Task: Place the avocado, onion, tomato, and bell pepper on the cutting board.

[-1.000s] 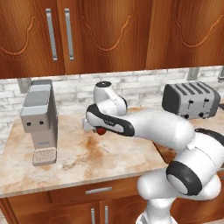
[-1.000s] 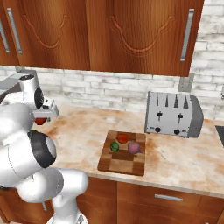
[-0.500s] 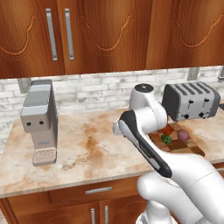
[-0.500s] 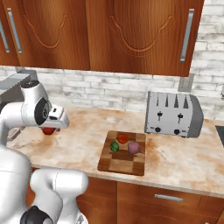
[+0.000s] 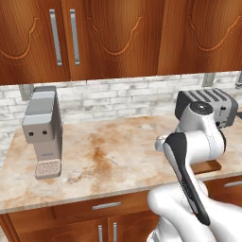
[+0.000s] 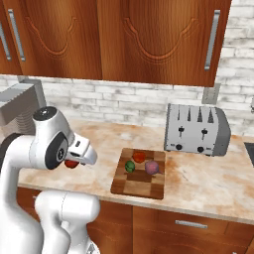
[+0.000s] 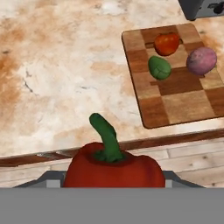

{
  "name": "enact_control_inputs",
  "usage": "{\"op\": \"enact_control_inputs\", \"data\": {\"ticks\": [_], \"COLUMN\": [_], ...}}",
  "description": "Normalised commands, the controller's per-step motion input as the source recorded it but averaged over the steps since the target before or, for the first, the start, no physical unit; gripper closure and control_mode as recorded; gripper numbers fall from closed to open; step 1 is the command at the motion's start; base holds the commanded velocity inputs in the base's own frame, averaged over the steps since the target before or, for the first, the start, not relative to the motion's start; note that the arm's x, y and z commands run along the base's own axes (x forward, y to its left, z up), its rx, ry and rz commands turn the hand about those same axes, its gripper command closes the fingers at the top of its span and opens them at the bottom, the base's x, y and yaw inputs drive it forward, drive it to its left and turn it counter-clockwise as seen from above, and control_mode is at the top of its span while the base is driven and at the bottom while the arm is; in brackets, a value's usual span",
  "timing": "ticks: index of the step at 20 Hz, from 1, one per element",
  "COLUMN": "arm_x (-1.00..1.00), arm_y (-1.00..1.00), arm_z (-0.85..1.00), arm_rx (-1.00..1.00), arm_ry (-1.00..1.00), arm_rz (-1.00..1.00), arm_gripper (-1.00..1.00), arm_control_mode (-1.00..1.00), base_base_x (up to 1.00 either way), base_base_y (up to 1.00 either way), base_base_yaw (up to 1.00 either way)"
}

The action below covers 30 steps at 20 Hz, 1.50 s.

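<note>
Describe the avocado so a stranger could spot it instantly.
Find the silver toaster on the counter; just left of it lies the dark wooden cutting board. Three foods sit on it: the avocado is the dark green lump, beside the orange-red tomato and purplish onion.

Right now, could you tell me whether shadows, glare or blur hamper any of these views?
Hand view: sharp and evenly lit; the bell pepper looms large at the bottom, and the avocado casts a soft shadow on the cutting board. Right base view: crisp, no glare. Left base view: even light, faint toaster shadow.

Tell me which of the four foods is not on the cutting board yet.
The bell pepper: deep red with a green stem, held in the claw. The avocado, onion and tomato lie on the cutting board.
</note>
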Motion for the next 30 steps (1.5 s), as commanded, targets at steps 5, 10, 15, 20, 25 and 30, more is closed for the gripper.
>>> {"op": "enact_control_inputs", "data": {"ticks": [5,10,15,20,25,30], "arm_x": [-0.03,0.15,0.20,0.36,0.31,0.23], "arm_y": [-0.72,-0.61,-0.50,-0.38,-0.16,-0.18], "arm_z": [0.08,0.00,0.00,-0.05,-0.17,-0.36], "arm_rx": [0.00,0.00,0.00,0.00,0.00,0.00], "arm_ry": [0.03,0.07,0.01,0.00,0.00,0.00], "arm_rz": [-0.13,-0.06,-0.01,0.00,0.00,0.00], "arm_gripper": [1.00,1.00,1.00,1.00,1.00,1.00], "arm_control_mode": [-1.00,-1.00,-1.00,-1.00,-1.00,-1.00], "base_base_x": [0.00,0.00,0.00,0.00,0.00,0.00], "base_base_y": [0.00,0.00,0.00,0.00,0.00,0.00], "base_base_yaw": [0.00,0.00,0.00,0.00,0.00,0.00]}}
